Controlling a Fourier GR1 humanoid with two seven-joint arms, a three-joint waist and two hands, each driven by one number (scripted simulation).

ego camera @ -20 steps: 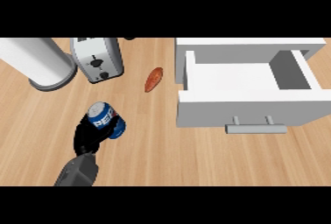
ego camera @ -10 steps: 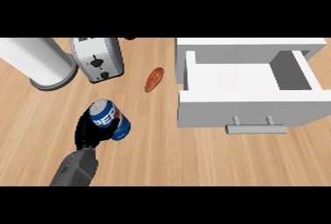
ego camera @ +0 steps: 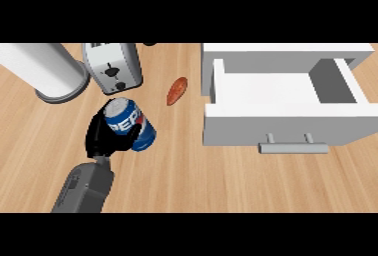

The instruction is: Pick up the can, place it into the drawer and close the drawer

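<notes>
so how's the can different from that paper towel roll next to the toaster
The can is blue with white lettering; the paper towel roll is plain white. The can is the smaller of the two. The can is tilted with the left robot hand curled round it; the roll stands untouched by the toaster. Both are cylinders, but only the roll is on the wooden counter.
</notes>
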